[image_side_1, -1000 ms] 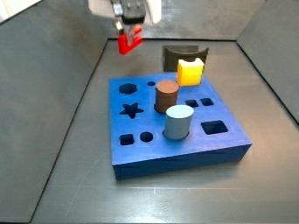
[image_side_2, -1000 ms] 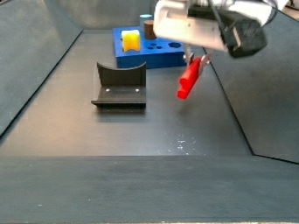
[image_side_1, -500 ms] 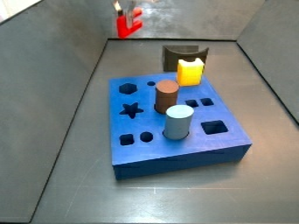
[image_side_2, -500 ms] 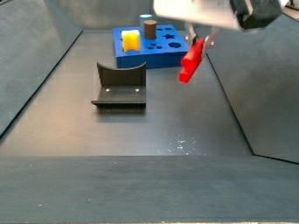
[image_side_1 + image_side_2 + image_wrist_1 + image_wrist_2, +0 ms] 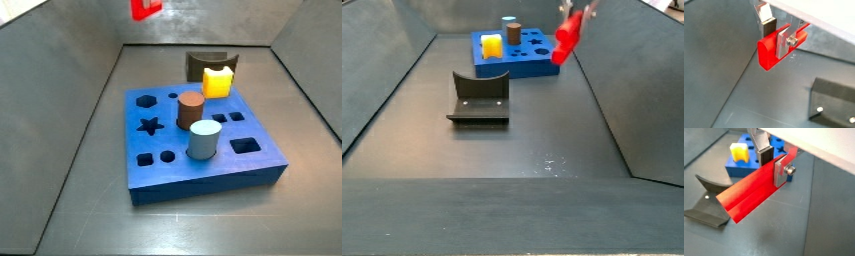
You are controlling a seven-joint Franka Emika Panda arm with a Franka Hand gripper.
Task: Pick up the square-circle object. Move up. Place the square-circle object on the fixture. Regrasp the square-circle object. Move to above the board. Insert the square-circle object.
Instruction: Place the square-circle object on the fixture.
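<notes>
The square-circle object is a long red piece, and my gripper is shut on it near one end. It also shows in a wrist view, hanging out slantwise from the gripper. In both side views the red piece shows at the top edge, high above the floor; the gripper body is out of frame. The fixture stands on the floor below and to the side, also seen in both wrist views. The blue board lies beyond it.
The board carries a yellow piece, a brown cylinder and a pale cylinder, beside a star-shaped hole and several other holes. Grey walls slope up around the floor.
My gripper has risen with the red piece; both were well in view a second ago, and now the piece shows at the top edge of both side views.
</notes>
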